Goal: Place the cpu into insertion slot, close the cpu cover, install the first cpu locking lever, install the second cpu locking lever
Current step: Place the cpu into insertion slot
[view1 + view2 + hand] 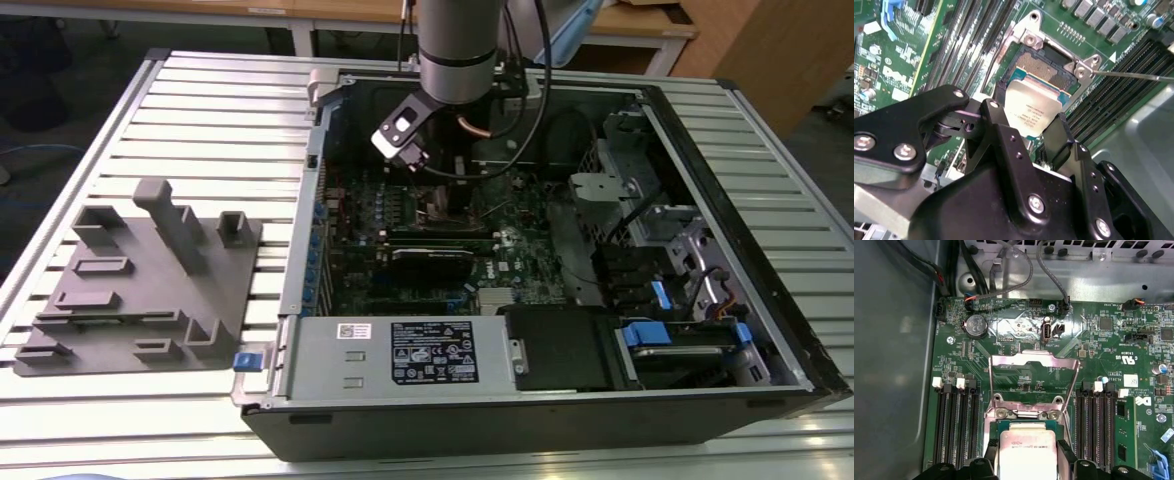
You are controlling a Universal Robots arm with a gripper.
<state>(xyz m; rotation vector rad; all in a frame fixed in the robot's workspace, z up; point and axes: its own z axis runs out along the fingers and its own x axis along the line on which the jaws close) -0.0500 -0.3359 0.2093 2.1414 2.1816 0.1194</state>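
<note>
1. The black two-fingered gripper (pixel 1030 124) is pinching the cpu (pixel 1032 111), a small flat square chip with a dull silver-grey metal top. One finger bears on each of two opposite edges.
2. In the second wrist view the chip hangs partly over the insertion slot (pixel 1042 68), a square socket with a dark centre and a silvery rim set into the green circuit board (pixel 901 75). Whether it touches the socket I cannot tell.
3. In the exterior view this work sits in the upper middle of the frame. There the gripper (pixel 430 178) reaches into the open black computer case (pixel 534 425).
4. The cpu cover (pixel 1029 359), a thin silvery metal frame with a large square window, is swung open beyond the socket in the first wrist view, leaving the socket uncovered.
5. Judged from its look, the chip is light, stiff and smooth-topped, so it could slip under a weak pinch.
6. The fine contacts in the socket probably bend easily, so the chip should go down flat, not dragged.
7. The edges are the right place to hold, keeping the top and underside free.
</note>
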